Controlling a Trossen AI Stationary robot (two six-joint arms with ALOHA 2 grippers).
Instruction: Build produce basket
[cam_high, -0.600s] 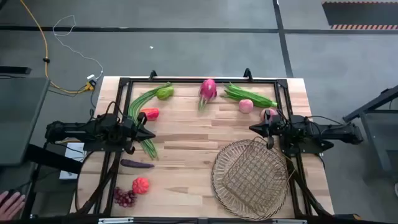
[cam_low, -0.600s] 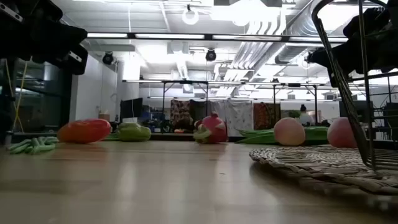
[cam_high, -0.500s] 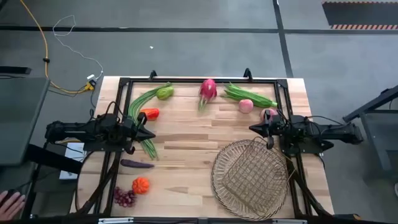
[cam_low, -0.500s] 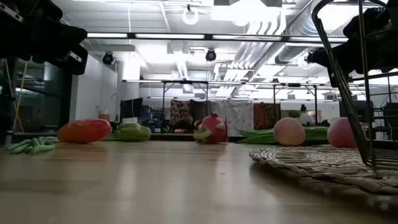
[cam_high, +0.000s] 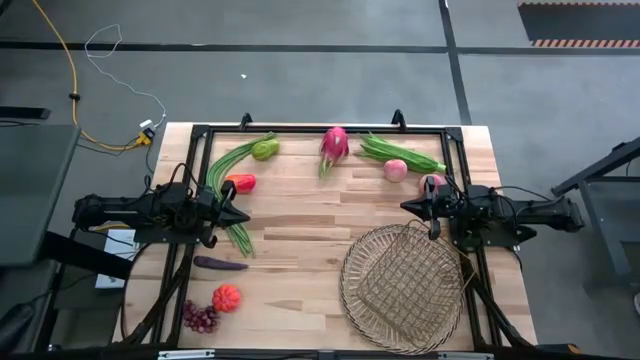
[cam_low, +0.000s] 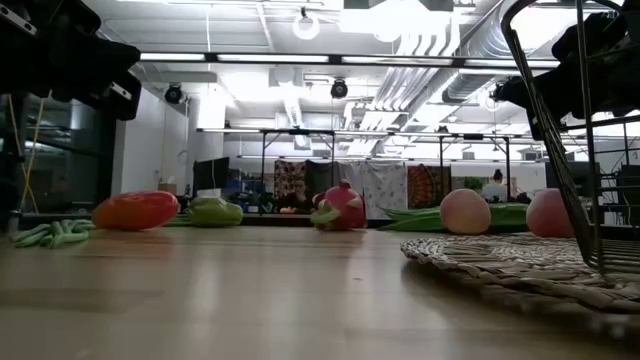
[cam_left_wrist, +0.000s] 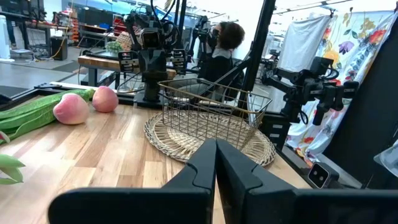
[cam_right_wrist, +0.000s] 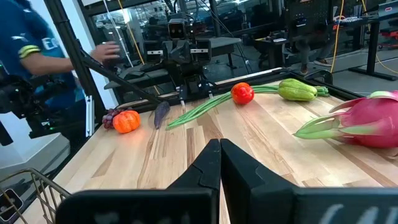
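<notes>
The tan lattice basket (cam_high: 403, 288) sits on its base at the table's near right; its rim shows in the low view (cam_low: 520, 265). The produce lies loose on the wood. A pink dragon fruit (cam_high: 334, 143), green pepper (cam_high: 265, 149), red pepper (cam_high: 241, 183) and long beans (cam_high: 228, 170) lie at the far left and middle. A thick green stalk vegetable and two peaches (cam_high: 395, 170) (cam_high: 432, 183) lie at the far right. An eggplant (cam_high: 220, 264), pumpkin (cam_high: 227, 297) and grapes (cam_high: 200, 317) lie near left. My left gripper (cam_high: 243, 216) (cam_left_wrist: 216, 144) and right gripper (cam_high: 405, 207) (cam_right_wrist: 219, 144) are shut and level, pointing at each other, holding nothing.
A black frame (cam_high: 320, 128) runs round the table's far and side edges. Bare wood (cam_high: 320, 225) lies between the two grippers. A person in blue (cam_right_wrist: 25, 56) stands beyond the table's left side, behind my left arm.
Both arms have kept still. A person's hand that showed off the table's near left corner has drawn out of the high view.
</notes>
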